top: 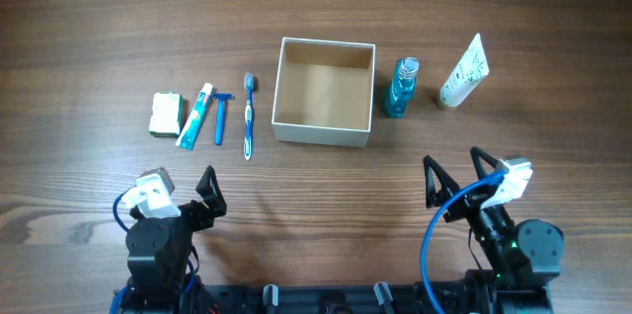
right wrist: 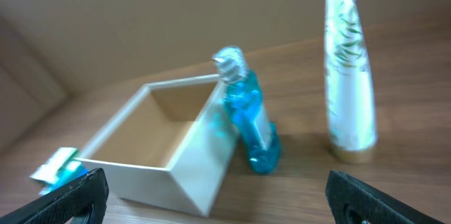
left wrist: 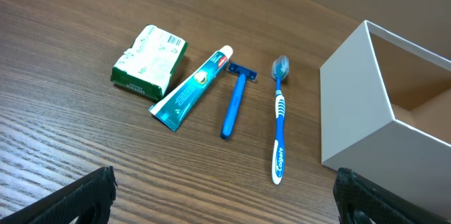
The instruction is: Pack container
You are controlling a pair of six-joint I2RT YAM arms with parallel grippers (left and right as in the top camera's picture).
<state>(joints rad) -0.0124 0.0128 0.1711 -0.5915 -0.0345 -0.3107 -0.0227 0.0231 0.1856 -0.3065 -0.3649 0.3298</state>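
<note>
Tan-lined white container [top: 321, 97] central on tabletop [top: 89, 18], holding nothing. Left of container: soap [top: 165, 114], toothpaste [top: 195, 117], razor [top: 219, 118], toothbrush [top: 248, 117], long axes running away from left fingers [left wrist: 88, 194], nearest that arm. Right of container: blue bottle [top: 401, 87], white tube [top: 464, 70], nearest right fingers [right wrist: 70, 199]. Both pairs spread wide, gripping nothing.

A slightly blurred open white container [right wrist: 184, 179] with a tan inside sits left. A blue bottle [right wrist: 248, 122] tilts just beside its right wall. Farther right, a white tube [right wrist: 349, 76] stands upright.
</note>
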